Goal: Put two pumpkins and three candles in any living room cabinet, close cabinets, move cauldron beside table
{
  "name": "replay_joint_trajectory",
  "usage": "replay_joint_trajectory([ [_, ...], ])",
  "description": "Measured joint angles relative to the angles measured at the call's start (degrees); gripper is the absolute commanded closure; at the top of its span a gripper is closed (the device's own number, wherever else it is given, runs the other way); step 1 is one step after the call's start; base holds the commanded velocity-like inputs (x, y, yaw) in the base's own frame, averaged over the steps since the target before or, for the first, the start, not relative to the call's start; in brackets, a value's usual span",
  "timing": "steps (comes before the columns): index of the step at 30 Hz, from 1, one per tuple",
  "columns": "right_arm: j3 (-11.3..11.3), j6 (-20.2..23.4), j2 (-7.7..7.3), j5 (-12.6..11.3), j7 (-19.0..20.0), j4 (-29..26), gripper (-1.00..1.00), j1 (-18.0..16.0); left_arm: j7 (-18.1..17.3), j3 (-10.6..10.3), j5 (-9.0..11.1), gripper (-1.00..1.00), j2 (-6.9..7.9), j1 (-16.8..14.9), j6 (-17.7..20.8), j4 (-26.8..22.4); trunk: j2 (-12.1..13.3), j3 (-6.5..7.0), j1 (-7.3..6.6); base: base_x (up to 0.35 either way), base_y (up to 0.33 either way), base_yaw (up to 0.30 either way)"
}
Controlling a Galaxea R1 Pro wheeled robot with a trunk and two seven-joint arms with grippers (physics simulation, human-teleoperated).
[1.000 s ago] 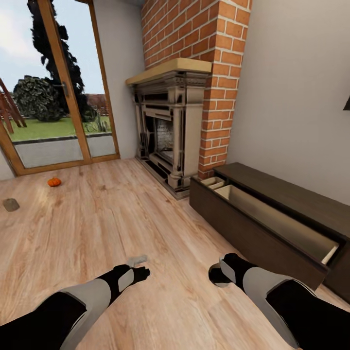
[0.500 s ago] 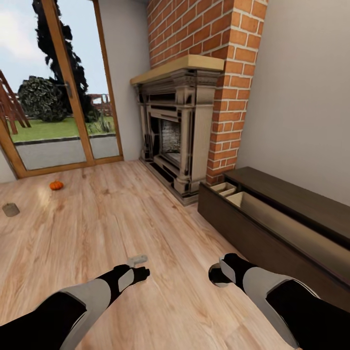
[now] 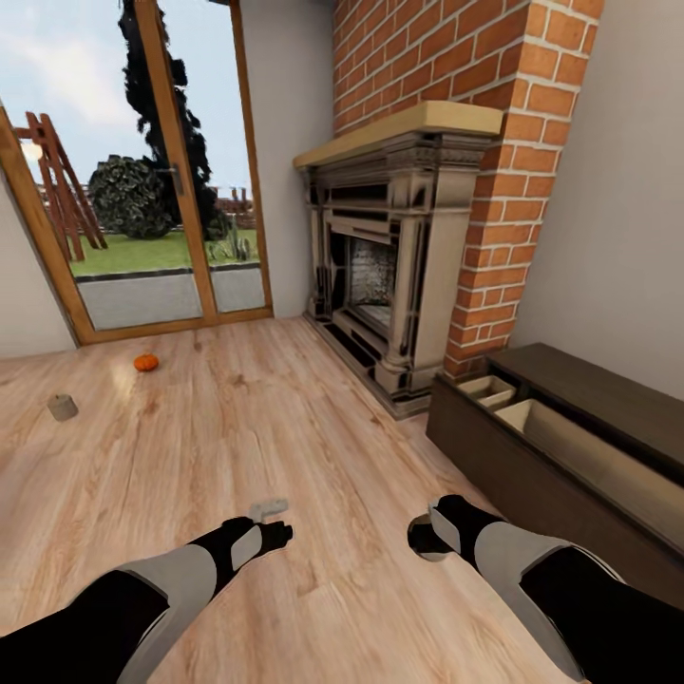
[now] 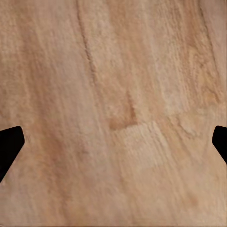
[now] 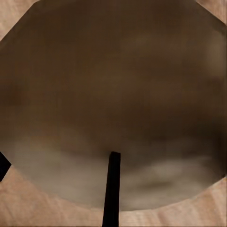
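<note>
Turning left, our view has swung; pumpkin (image 3: 145, 362) and candle (image 3: 63, 407) now sit further right.
Our left gripper (image 4: 113, 142) gapes wide over floor (image 3: 285, 427); right gripper's (image 3: 425, 538) state we cannot tell; cabinet (image 3: 532, 456) drawer open.

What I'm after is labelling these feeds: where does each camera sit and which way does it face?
Head view: on the head, looking forward and down over floor, fireplace, pumpkin, candle, open cabinet; both forearms, left hand, right hand.
Left wrist view: by the left hand, facing the floor; black fingertips at both edges.
Right wrist view: by the right hand, facing a blurred brown shape; two dark fingers.
Shared: all show plank floor.
</note>
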Motion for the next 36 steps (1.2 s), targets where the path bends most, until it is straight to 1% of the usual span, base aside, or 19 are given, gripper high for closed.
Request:
replay_joint_trajectory([
  [18,0.0,0.0,-0.02,0.0,0.0,0.0,1.00,0.1,0.0,0.0,0.0,-1.00,0.00,0.0,0.0,0.0,0.0,0.78,0.00,0.301,0.135,0.246],
  [32,0.0,0.0,-0.10,0.1,0.0,0.0,1.00,0.1,0.0,0.0,0.0,-1.00,-0.09,0.0,0.0,0.0,0.0,0.81,0.00,0.301,0.132,0.018],
  [36,0.0,0.0,-0.06,0.2,0.0,0.0,1.00,0.8,0.0,0.0,0.0,-1.00,-0.09,0.0,0.0,0.0,0.0,0.81,0.00,0.301,0.132,0.000],
])
